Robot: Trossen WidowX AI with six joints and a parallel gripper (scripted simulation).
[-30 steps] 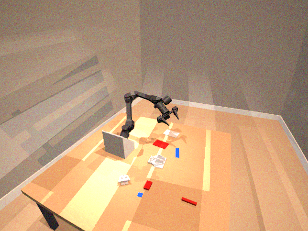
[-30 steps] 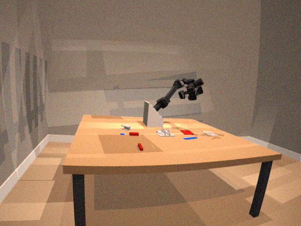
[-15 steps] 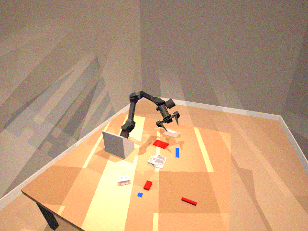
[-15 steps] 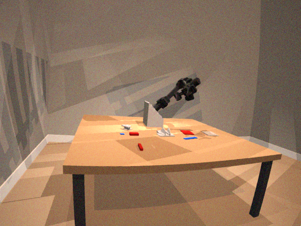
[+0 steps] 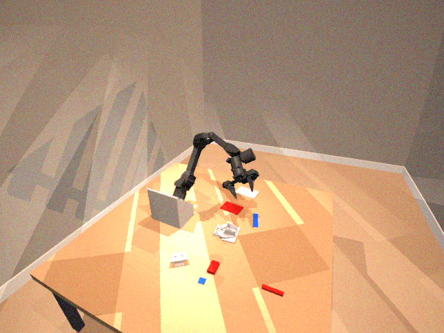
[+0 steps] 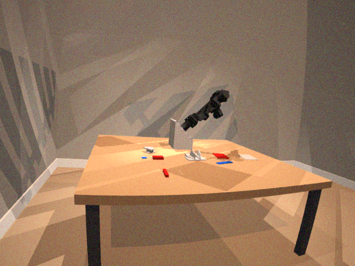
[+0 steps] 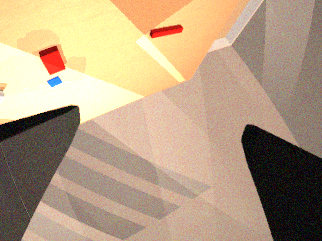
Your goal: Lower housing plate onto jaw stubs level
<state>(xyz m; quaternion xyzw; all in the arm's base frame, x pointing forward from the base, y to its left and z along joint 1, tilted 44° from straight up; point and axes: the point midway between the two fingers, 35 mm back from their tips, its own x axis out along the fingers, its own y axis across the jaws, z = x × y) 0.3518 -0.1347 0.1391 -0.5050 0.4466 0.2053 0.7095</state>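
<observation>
My gripper (image 5: pixel 244 194) (image 7: pixel 162 123) is open and empty, above the back of the table and behind the white jaw assembly. The jaw assembly (image 5: pixel 232 239) (image 6: pixel 199 158) sits on the table with upright parts on its flat base; its pins and stubs are too small to tell apart. A small white piece (image 5: pixel 179 255) (image 6: pixel 149 148), which looks like the housing plate, stands apart on a stand or feet, with two small marks on top. It is away from the jaws. Only its edge may show at the left of the wrist view.
A grey angled panel (image 5: pixel 165 209) (image 6: pixel 181 138) stands by the arm's base. A red plate (image 5: pixel 231 207) (image 6: pixel 220 156), a white sheet (image 5: pixel 247 192) (image 6: pixel 248 157), a blue bar (image 5: pixel 255 220) (image 6: pixel 224 162), a red block (image 5: pixel 213 267) (image 7: pixel 53 62), a blue square (image 5: pixel 201 280) and a red bar (image 5: pixel 272 289) (image 7: pixel 166 31) lie about.
</observation>
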